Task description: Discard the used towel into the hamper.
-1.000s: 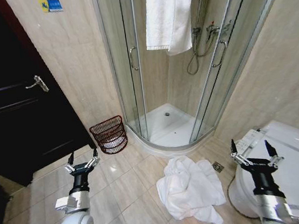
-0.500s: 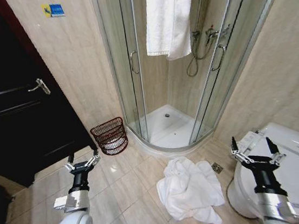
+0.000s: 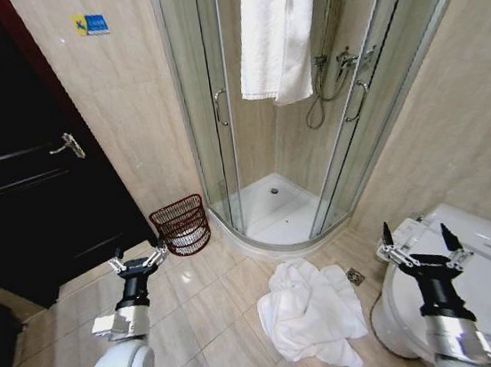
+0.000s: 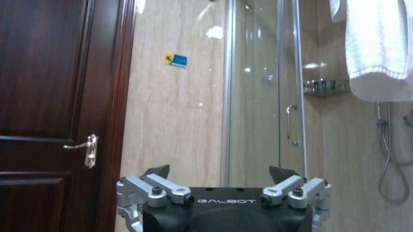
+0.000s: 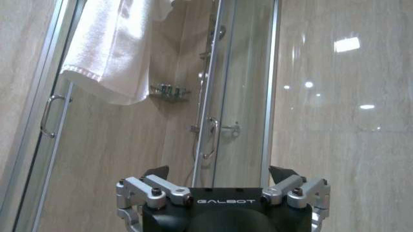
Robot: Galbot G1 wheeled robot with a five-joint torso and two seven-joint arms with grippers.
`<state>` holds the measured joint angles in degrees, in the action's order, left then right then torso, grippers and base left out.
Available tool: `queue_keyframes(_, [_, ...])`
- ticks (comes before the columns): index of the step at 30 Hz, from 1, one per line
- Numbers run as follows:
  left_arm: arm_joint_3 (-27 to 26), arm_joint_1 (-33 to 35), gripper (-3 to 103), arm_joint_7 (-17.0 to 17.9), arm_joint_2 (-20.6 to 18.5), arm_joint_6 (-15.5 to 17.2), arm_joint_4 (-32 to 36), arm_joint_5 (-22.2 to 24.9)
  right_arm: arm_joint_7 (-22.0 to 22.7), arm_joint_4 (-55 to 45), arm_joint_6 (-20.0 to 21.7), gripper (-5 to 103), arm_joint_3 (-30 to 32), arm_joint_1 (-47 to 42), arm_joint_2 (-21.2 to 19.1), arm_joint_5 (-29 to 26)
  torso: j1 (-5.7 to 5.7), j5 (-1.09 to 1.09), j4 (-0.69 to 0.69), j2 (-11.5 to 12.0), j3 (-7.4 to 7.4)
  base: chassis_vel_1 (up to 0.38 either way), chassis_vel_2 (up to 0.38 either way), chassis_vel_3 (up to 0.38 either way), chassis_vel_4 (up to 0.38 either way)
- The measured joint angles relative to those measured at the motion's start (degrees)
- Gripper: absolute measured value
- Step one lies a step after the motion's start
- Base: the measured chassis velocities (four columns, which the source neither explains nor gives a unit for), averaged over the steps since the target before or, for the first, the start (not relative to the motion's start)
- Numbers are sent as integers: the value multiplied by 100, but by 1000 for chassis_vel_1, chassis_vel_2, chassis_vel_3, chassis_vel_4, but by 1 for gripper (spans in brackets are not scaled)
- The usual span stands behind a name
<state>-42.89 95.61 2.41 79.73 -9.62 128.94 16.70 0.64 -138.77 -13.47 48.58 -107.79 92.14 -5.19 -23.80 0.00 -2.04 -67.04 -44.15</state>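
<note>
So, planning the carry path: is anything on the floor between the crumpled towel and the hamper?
Nothing visible. Bare floor tiles lie between the crumpled towel and the hamper, which stands against the wall by the shower enclosure. Left hand hovers open near that stretch.

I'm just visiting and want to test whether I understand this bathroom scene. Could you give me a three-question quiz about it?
1. True or false: the towel on the floor is already in the hamper.
2. Which gripper is nearer the hamper? A) left gripper B) right gripper
3. Fill in: the hamper stands between the dark door and the ____.

Key: 1. False; it lies crumpled on the tiles, apart from the hamper. 2. A. 3. Shower. Both grippers are open and hold nothing.
</note>
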Motion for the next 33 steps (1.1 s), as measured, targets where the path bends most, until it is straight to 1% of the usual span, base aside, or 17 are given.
queue_keyframes(7, [145,3,100,-37,101,-25,-5,-95,-4,-149,158,100,-27,65,0,3,-76,0,0,-163,-86,0,0,0,0])
queue_keyframes(8, [203,-5,100,-41,145,-18,23,-152,-6,-192,197,100,2,81,0,4,-109,0,0,-236,-128,0,0,0,0])
queue_keyframes(11, [222,-7,100,-42,156,-7,46,-169,-10,-212,201,100,7,72,0,4,-130,0,0,-284,-153,0,0,0,0])
queue_keyframes(14, [216,-27,100,-51,149,7,59,-175,-14,-234,199,100,1,20,0,39,-191,0,0,-416,-224,0,0,0,0])
queue_keyframes(19, [196,-24,100,-59,146,1,58,-167,-9,-259,197,100,2,12,0,94,-241,0,0,-529,-288,0,0,0,0])
queue_keyframes(22, [175,5,100,-130,112,-56,48,-158,10,-288,205,100,30,60,0,98,-299,0,0,-654,-353,0,0,0,0])
queue_keyframes(24, [174,6,100,-134,110,-61,48,-159,12,-290,208,100,33,74,0,99,-309,0,0,-676,-365,0,0,0,0])
queue_keyframes(25, [172,1,100,-142,108,-66,41,-159,23,-297,215,100,26,102,0,98,-345,0,0,-756,-411,0,0,0,0])
queue_keyframes(27, [172,-3,100,-146,108,-66,33,-159,24,-300,217,100,20,105,0,98,-356,0,0,-780,-424,0,0,0,0])
queue_keyframes(30, [170,-78,100,-161,105,-65,-109,-143,17,-302,225,100,-9,108,0,115,-418,0,0,-918,-500,0,0,0,0])
queue_keyframes(33, [169,-110,100,-163,94,-64,-174,-133,17,-300,226,100,1,110,0,119,-446,-1,0,-979,-533,0,0,0,0])
